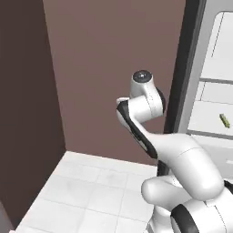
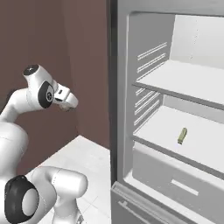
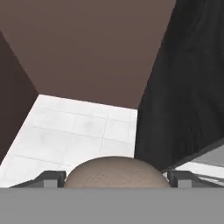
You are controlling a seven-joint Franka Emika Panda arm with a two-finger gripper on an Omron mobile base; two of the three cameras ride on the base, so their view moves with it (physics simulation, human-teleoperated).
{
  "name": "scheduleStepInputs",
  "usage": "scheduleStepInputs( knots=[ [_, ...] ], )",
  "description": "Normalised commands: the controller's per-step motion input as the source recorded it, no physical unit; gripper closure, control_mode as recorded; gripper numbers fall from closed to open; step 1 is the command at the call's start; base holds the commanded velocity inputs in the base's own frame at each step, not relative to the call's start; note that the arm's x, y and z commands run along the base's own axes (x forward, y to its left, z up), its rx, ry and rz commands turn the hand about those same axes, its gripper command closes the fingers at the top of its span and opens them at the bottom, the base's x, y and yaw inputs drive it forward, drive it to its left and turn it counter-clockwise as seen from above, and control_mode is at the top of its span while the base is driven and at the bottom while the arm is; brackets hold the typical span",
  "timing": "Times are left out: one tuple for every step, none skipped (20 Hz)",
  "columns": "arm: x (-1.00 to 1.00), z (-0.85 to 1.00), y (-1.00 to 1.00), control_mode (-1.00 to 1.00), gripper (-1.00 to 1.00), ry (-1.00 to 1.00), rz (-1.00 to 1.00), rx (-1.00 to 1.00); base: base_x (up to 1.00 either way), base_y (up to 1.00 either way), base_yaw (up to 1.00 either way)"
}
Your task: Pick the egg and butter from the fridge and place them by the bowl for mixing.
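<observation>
Egg [image 3: 117, 172]: brownish-grey and rounded, held between the two dark fingertips at the bottom of the hand view, touching both.
Gripper [image 3: 117, 178]: closed on the egg, one fingertip [image 3: 52, 178] on each side of it; in the right base view the hand [image 2: 65, 98] sits out in front of the brown wall, well clear of the fridge.
Butter [image 2: 182, 135]: small pale yellow-olive stick lying on the middle white shelf [image 2: 192, 140] inside the fridge, alone there; the left base view shows it too [image 1: 224, 120].
Fridge [image 2: 124, 109]: tall and grey, standing open, with a white interior, white shelves and a white drawer [image 2: 183, 183] below the butter's shelf.
Arm [image 1: 145, 102]: white, bent at the elbow, raised to the left of the fridge's dark edge.
Floor [image 3: 74, 131]: white tiles, seen beyond the egg, meeting the brown wall [image 3: 96, 48].
Bowl: cannot tell where it is.
</observation>
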Motion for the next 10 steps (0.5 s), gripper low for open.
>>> scheduleStepInputs(
  knots=[
    [0.0,0.0,0.0,1.0,1.0,0.0,0.0,0.0,-0.08,0.16,1.0],
    [0.0,0.0,0.0,1.0,1.0,0.0,0.0,0.0,-0.07,0.14,1.0],
    [0.0,0.0,0.0,1.0,1.0,0.0,0.0,0.0,-0.07,0.12,1.0],
    [0.0,0.0,0.0,1.0,1.0,0.0,0.0,0.0,-0.05,0.1,1.0],
    [0.0,0.0,0.0,1.0,1.0,0.0,0.0,0.0,-0.01,0.1,1.0],
    [0.0,0.0,0.0,1.0,1.0,0.0,0.0,0.0,0.0,0.09,1.0],
    [0.0,0.0,0.0,1.0,1.0,0.0,0.0,0.0,0.0,0.09,1.0],
    [0.0,0.0,0.0,1.0,1.0,0.0,0.0,0.0,0.0,0.1,1.0],
    [0.0,0.0,0.0,1.0,1.0,0.0,0.0,0.0,0.0,0.1,1.0],
    [0.0,0.0,0.0,1.0,1.0,0.0,0.0,0.0,0.0,0.08,1.0]
  ],
)
